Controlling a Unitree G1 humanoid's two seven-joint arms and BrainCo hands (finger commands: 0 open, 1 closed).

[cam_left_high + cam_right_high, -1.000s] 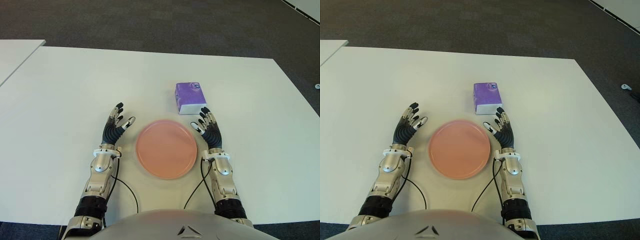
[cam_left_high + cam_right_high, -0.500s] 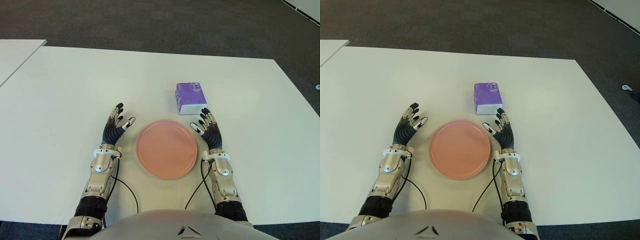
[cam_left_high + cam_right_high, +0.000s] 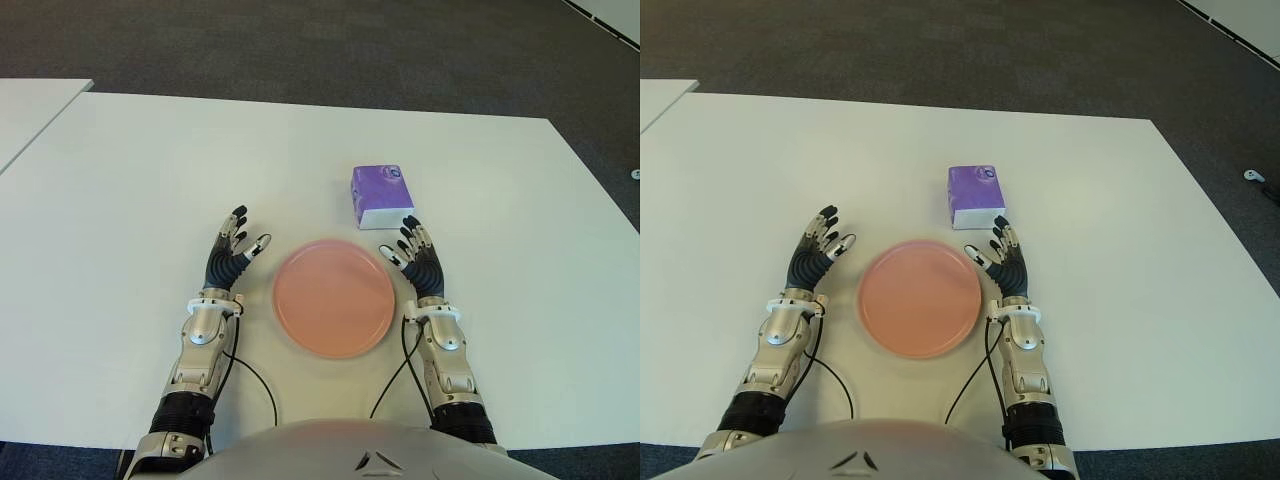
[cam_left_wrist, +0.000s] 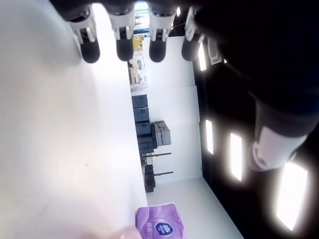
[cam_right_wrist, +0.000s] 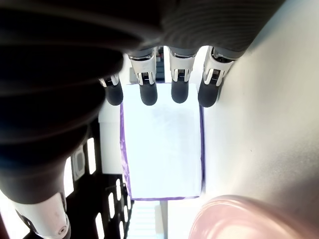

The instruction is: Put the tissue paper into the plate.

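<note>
On the white counter [image 3: 130, 170], a round pink plate [image 3: 334, 298] is sitting directly in front of the robot, and it is serving as the landmark for everything else. Beyond the plate and slightly to its right, a purple pack of tissue paper [image 3: 380, 195] is lying flat, apart from the plate's rim. Nothing is lying in the plate yet.

Almost nothing is changing from the second before: the tissue paper and plate are staying exactly where they were. The right hand [image 3: 417, 262] is remaining just right of the plate, fingers spread and empty, their tips nearly reaching the tissue paper's near edge. The left hand [image 3: 231, 260] is showing just left of the plate, also spread and holding nothing.

This stillness suggests the task is only beginning, with the reach for the tissue paper apparently about to start.
</note>
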